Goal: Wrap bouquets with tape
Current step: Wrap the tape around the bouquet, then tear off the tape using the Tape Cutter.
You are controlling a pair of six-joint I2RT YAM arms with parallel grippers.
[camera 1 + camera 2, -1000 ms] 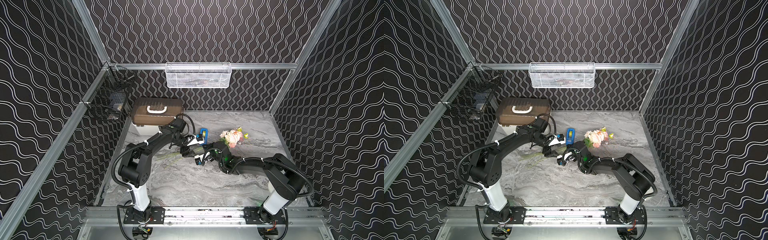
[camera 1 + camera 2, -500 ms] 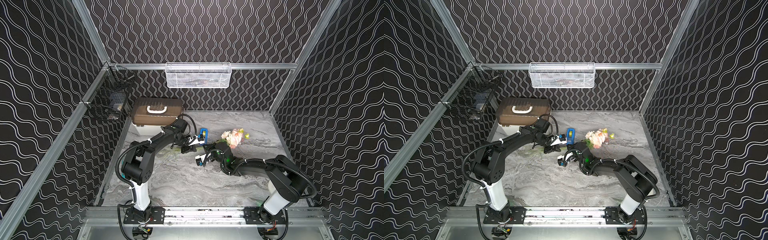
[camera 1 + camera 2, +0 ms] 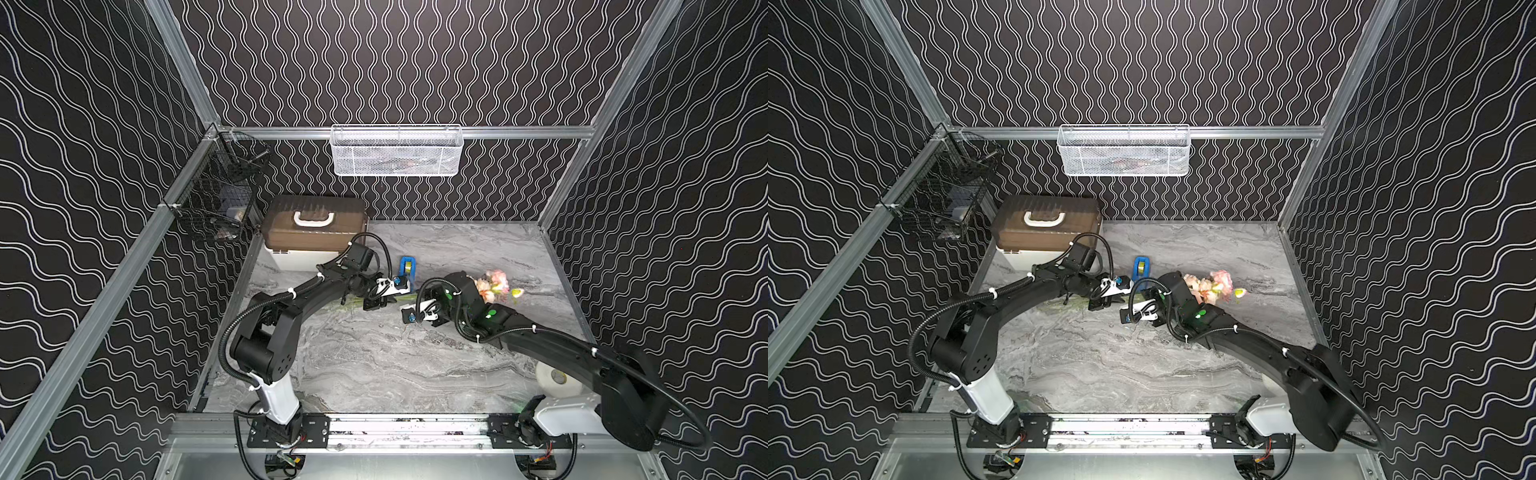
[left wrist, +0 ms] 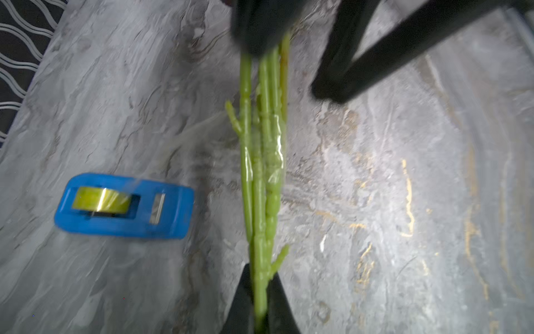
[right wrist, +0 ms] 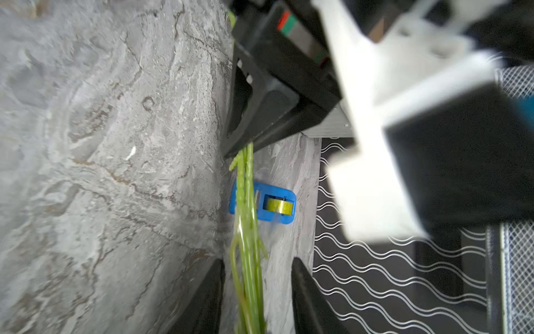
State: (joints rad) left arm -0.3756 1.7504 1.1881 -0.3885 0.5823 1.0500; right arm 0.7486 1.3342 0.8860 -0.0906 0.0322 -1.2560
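Observation:
The bouquets (image 3: 494,284) (image 3: 1210,284) are one slim bunch of pink and cream blooms lying right of centre, with green stems (image 4: 261,162) (image 5: 247,231) running left. Clear tape is wound around the stems mid-length. My left gripper (image 4: 260,271) (image 3: 374,302) is shut on the stem ends. My right gripper (image 5: 257,263) (image 3: 409,312) is open, its jaws apart on either side of the stems and not touching them. The tape (image 3: 407,268) (image 3: 1140,266) (image 4: 124,205) (image 5: 271,205), a yellowish roll in a blue dispenser, stands just behind the stems.
A brown case with a white handle (image 3: 316,228) sits at the back left. A white wire basket (image 3: 395,151) hangs on the back wall and a black wire basket (image 3: 216,203) on the left rail. A white roll (image 3: 555,380) lies by the right arm's base.
My left gripper has closed on the stem ends. My right gripper has opened off the stems. The blooms have shifted a little to the right.

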